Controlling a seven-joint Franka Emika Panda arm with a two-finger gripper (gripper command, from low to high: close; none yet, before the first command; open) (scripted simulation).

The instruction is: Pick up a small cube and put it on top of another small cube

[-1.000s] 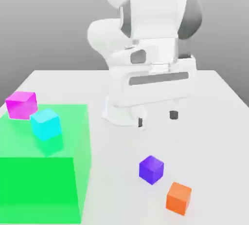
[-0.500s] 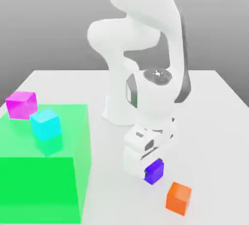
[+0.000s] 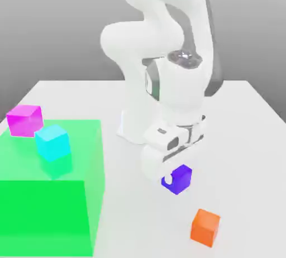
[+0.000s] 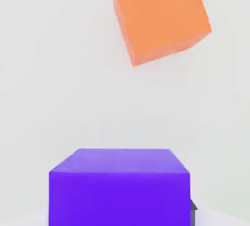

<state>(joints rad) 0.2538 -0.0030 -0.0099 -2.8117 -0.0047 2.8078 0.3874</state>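
**Purple cube pinched and held above the surface**

Purple cube (image 3: pixel 179 178) sits between the jaws of the gripper (image 3: pixel 172 180), which pinch it from two sides; it hangs clear of the white surface (image 3: pixel 246 139), over the part toward the near edge; in the hand view the same cube (image 4: pixel 119 186) sits close to the camera, with a dark finger pad (image 4: pixel 193 206) touching one of its sides. The orange cube (image 3: pixel 205 227) rests on the surface near the near edge, close to the purple one but apart from it, toward the exterior view's right; in the hand view it (image 4: pixel 158 17) lies beyond the purple cube, turned at an angle to it. The white arm (image 3: pixel 167 72) bends down over the middle of the surface. A translucent green block (image 3: pixel 50 206) covers the surface's near corner at the exterior view's left; a cyan cube (image 3: pixel 53 142) and a magenta cube (image 3: pixel 25 120) lie at its far side, close together.
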